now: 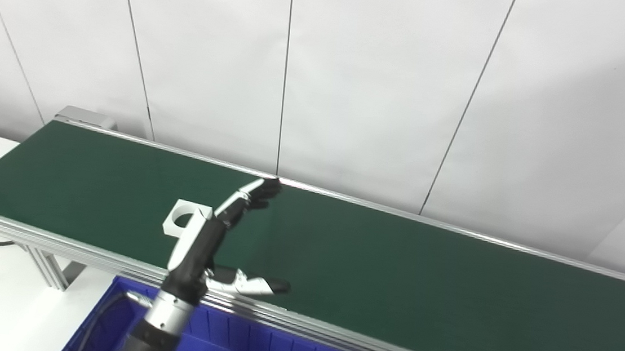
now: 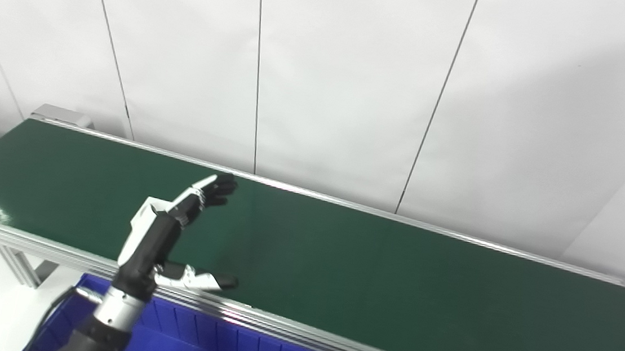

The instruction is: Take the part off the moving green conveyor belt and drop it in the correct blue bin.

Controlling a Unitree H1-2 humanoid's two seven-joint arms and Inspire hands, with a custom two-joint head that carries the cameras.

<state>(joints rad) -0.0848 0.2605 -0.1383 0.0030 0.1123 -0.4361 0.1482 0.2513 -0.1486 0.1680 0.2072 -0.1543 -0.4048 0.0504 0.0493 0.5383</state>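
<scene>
All I can see of my robot here is the left arm. The left hand point(image 1: 210, 240) has a black palm and back with a white panel along one edge. Its fingers point(image 1: 248, 195) are white and silvery near the base and go black at the tips, and the thumb point(image 1: 255, 285) looks the same: pale metal, then a black tip. Below that the wrist is a black cuff, then a shiny silver cylinder, then a dark forearm with a thin black cable running alongside.
</scene>
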